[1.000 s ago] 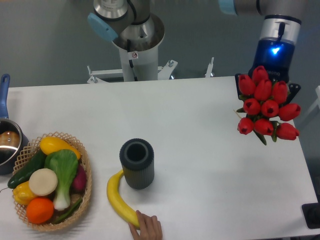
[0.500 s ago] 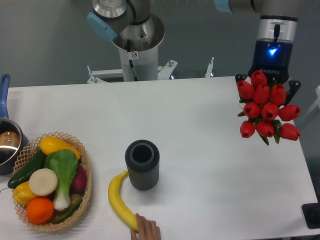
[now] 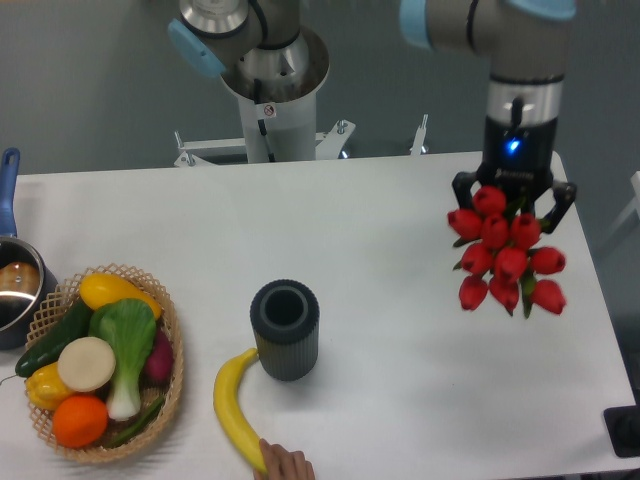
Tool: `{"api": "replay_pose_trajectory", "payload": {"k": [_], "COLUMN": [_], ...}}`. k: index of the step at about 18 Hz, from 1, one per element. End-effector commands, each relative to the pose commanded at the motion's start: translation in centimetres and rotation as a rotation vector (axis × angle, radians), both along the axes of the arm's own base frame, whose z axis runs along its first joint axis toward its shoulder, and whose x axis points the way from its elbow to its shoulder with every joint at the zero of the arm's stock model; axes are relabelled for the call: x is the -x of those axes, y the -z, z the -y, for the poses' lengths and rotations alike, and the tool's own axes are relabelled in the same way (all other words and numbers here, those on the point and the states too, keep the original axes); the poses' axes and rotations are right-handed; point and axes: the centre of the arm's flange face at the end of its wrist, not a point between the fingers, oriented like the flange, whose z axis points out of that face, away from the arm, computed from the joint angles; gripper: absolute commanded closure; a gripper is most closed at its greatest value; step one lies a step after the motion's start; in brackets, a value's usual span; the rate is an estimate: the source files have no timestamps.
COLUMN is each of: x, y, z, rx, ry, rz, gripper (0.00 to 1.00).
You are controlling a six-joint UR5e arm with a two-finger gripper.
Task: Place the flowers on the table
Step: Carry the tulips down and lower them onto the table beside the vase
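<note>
Overhead view of the counter (image 3: 400,200). The claw (image 3: 510,200) hangs over the right side with its jaws clamped on the flowers (image 3: 505,262), gripping the bunch by the stems, which lie hidden under the red buds. The buds point toward the near edge and the camera, so the bunch appears to hang clear of the counter rather than rest on it; contact cannot be confirmed from this angle. The flowers are thus held for transport, not yet set down.

Near the middle stands a dark ribbed cylinder (image 3: 285,328), open at the top, with a banana (image 3: 236,408) just beside it on the near left. A person's hand (image 3: 285,465) touches the banana's near end at the frame edge. A wicker basket (image 3: 171,350) of produce sits at the near left, and a pot (image 3: 18,290) lies at the far-left margin. Bare counter below the bunch is judged the likely placement area.
</note>
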Motion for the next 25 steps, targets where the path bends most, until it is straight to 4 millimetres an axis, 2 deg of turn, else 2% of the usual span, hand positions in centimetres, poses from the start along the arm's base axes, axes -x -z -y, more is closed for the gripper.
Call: {"api": "replay_pose_trajectory", "payload": {"k": [5,13,25], "x": [0.3,-0.4,0.9], "y": [2.0,8.1,15.5], "z": [-2.0,-5.2,-6.6], "rx": [0.104,0.346,0.455], "ry": [0.016,0.051,0.054], "rz": [-0.025,-0.050,0.011], "gripper": [0.54,0.54,0.53]}}
